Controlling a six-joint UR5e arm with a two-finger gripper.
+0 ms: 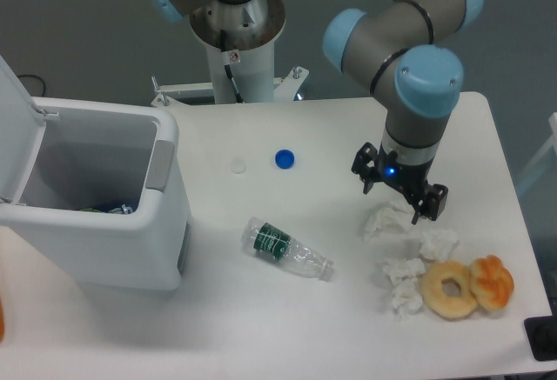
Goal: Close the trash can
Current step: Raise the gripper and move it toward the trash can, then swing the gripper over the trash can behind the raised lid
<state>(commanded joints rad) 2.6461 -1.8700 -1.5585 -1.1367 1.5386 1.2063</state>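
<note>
We see a white surface [261, 328] against a dark grey-blue wall. On it: one trash can [96, 215] at the left, lid raised, grey latch facing right; one plastic bottle [287, 250]; two caps; one doughnut; one bread roll; several crumpled tissues [405, 254]. Our end effector [399, 191] hangs above the tissues, fingers apart, empty.

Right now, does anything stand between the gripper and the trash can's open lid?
Nothing upright does. The gripper hangs over tissues at right; only a flat bottle and two caps lie on the table toward the trash can.
</note>
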